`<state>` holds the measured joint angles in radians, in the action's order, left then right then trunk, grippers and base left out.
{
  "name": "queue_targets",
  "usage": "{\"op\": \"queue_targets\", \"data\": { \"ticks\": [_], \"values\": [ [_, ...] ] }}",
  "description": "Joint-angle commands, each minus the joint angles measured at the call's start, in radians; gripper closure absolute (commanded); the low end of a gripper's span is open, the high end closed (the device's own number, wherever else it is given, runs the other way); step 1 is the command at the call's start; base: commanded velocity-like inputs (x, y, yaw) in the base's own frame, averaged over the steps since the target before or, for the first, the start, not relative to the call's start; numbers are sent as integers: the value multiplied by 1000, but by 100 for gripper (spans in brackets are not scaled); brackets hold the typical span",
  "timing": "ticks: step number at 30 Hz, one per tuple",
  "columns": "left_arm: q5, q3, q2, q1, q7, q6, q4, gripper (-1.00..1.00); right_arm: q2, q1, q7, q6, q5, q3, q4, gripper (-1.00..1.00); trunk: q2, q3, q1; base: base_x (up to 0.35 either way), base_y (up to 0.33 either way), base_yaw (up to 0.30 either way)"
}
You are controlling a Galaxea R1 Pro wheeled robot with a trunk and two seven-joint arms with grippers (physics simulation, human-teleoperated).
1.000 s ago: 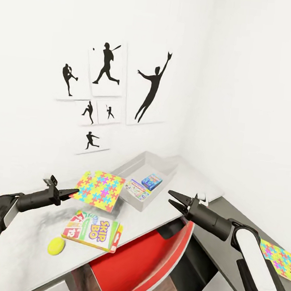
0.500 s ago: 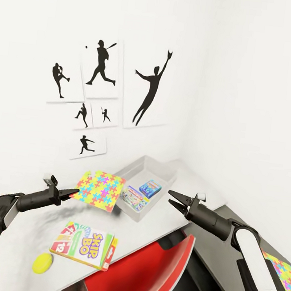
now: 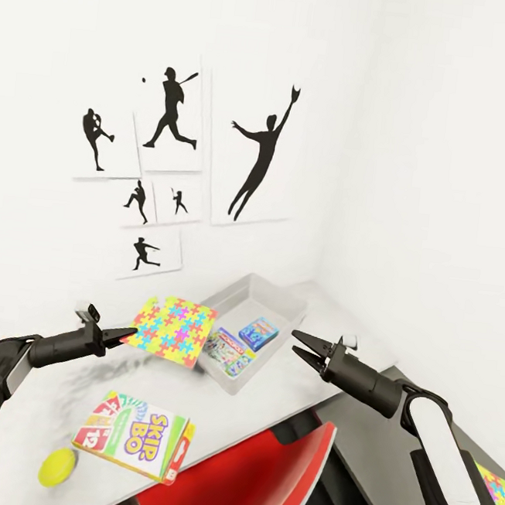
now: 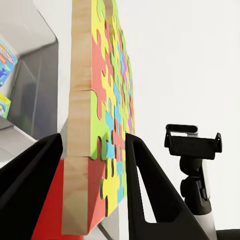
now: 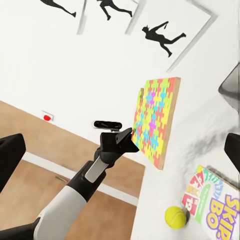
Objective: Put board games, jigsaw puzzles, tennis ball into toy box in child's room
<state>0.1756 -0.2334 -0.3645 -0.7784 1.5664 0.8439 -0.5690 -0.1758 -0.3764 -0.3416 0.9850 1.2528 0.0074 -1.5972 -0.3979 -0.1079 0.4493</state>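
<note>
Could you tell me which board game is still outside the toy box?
The Skip-Bo carton, lying on the table; the other two already sit inside the toy box.

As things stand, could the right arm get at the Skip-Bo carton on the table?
Probably yes: the right gripper is open and empty, with bare table between it and the Skip-Bo carton; the red chair back stands close below.
</note>
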Motion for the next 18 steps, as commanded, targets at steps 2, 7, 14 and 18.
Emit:
{"op": "queue_targets", "data": {
  "ticks": [2,7,14,18],
  "values": [
    [-2,0,0,-1,4,10,0,100,-1,-1,-8,1,-7,0,0,-100,-2,-2,1,45,-69,1],
    [-2,0,1,-1,4,10,0,100,-1,-1,-8,1,-7,0,0,-100,-2,-2,1,72,-37,51],
    [-1,0,1,-1,4,10,0,100,-1,-1,-8,1,-7,0,0,-100,-2,-2,1,84,-41,103],
    [-2,0,1,-1,4,10,0,100,-1,-1,-8,1,-7,0,0,-100,-2,-2,1,49,-4,16]
  ]
}}
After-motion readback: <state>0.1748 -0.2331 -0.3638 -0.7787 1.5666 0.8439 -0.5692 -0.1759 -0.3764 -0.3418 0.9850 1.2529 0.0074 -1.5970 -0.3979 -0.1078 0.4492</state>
